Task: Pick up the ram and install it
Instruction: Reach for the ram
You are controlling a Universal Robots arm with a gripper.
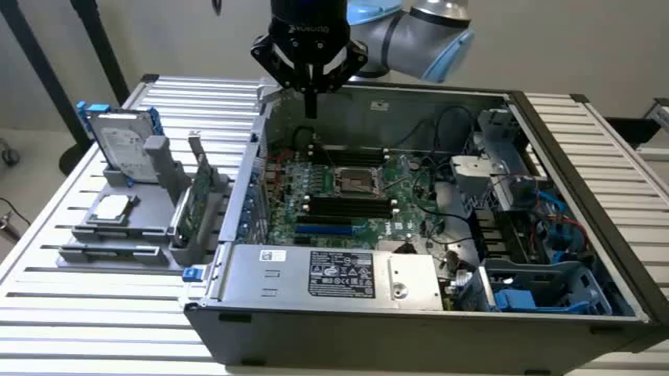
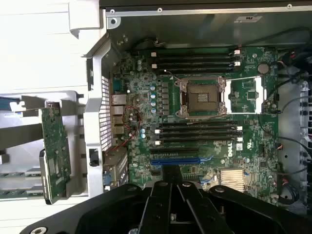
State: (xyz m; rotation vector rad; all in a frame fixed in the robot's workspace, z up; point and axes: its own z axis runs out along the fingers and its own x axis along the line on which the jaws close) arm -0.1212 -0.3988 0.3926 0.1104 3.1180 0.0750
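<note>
End effector: my end effector (image 1: 310, 91) hangs above the far side of the computer case (image 1: 418, 338), fingers pressed together with nothing between them
Ram: the ram (image 1: 310, 108) is not in my fingertips
Slots: long black slots (image 1: 340, 205) lie inside the case, on both sides of the processor socket (image 1: 353, 178)
Holder: a grey fixture (image 1: 136, 235) sits on the worktop (image 1: 63, 329) just beside the case on the exterior view's left, bearing a hard drive (image 1: 121, 145) and a green expansion card (image 1: 185, 211)
</note>
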